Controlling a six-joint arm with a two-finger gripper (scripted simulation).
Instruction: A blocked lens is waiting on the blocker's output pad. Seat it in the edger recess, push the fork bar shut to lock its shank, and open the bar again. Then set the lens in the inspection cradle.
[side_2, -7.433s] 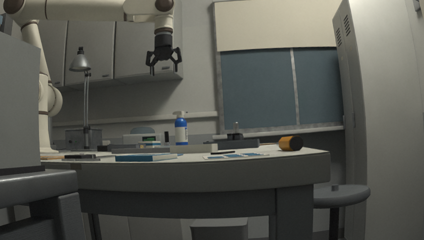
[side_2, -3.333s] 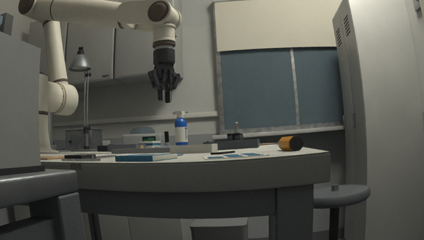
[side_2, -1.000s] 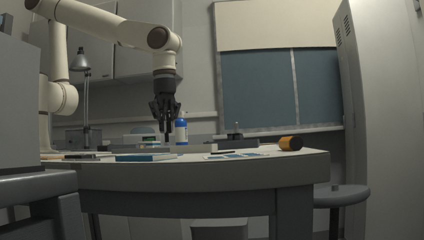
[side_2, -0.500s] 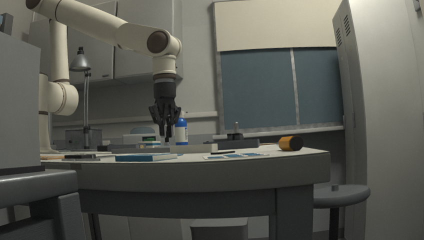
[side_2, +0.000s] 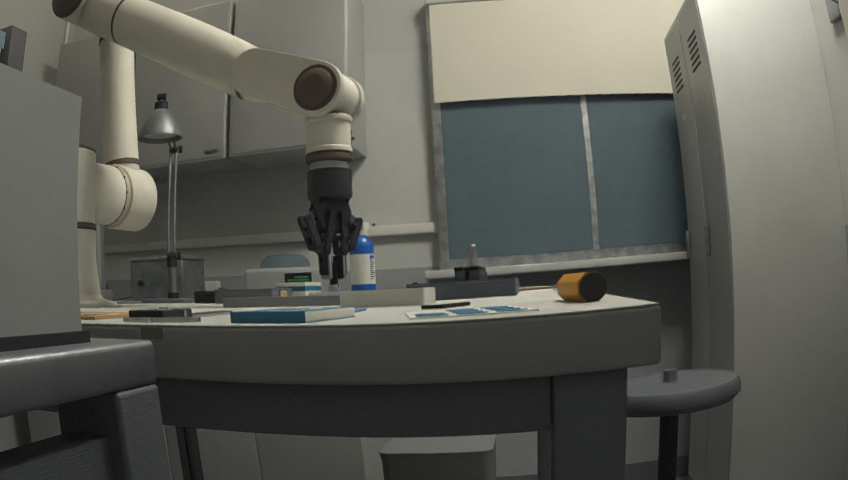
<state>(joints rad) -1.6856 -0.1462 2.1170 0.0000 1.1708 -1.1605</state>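
On the curved bench top, a long grey block point(side_2: 387, 296) lies across the middle, with a dark slab behind it carrying a small fixture and an upright pin point(side_2: 471, 267). My gripper point(side_2: 334, 275) hangs point-down just above the left part of the grey block, its fingers drawn close together with a thin dark object between them. From this low side view I cannot make out the lens, the recess, the fork bar or the cradle.
A blue-and-white bottle point(side_2: 362, 263) stands right behind the gripper, with a small display box point(side_2: 282, 277) left of it. A blue pad point(side_2: 291, 314), a card of blue swatches point(side_2: 470, 310) and an orange-handled mallet point(side_2: 580, 286) lie on the bench; a lamp point(side_2: 169, 196) stands at the left.
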